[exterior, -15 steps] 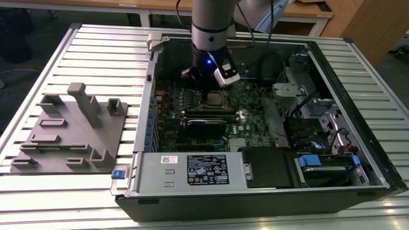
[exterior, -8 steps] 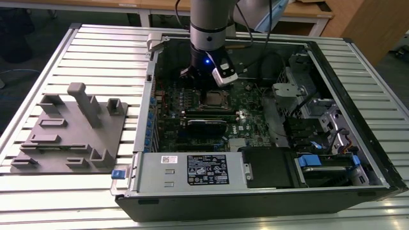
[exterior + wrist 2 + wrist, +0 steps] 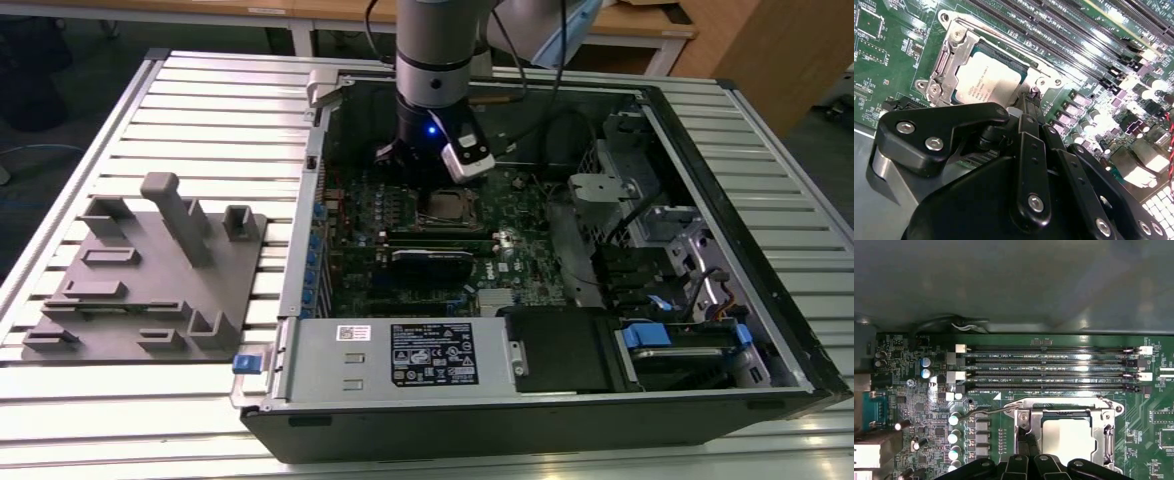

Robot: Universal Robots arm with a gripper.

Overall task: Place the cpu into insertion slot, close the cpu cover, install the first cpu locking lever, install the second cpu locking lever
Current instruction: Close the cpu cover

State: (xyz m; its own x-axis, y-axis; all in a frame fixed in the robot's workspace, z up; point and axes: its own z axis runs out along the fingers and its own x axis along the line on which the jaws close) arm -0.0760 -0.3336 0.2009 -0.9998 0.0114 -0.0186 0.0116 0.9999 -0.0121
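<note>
The cpu (image 3: 986,82) shows its dull silver top inside the insertion slot (image 3: 450,210) on the green board. The cpu cover (image 3: 951,60) lies flat over it, framing the chip (image 3: 1066,435). A thin wire locking lever (image 3: 988,411) sticks out sideways from the socket's corner, away from the frame (image 3: 1102,432). My gripper (image 3: 1025,437) hangs low at the socket's edge beside that corner, fingers pressed together, with nothing seen between them. In the second wrist view its black linkage fills the foreground and the gripper (image 3: 1027,102) tapers to a point at the cover's rim.
Long black memory slots (image 3: 1049,367) run just beyond the socket. A row of capacitors (image 3: 954,420) stands beside the lever's end. The case holds a white-labelled silver box (image 3: 400,355) and a drive cage (image 3: 667,260). A grey fixture block (image 3: 147,280) sits at the exterior view's left.
</note>
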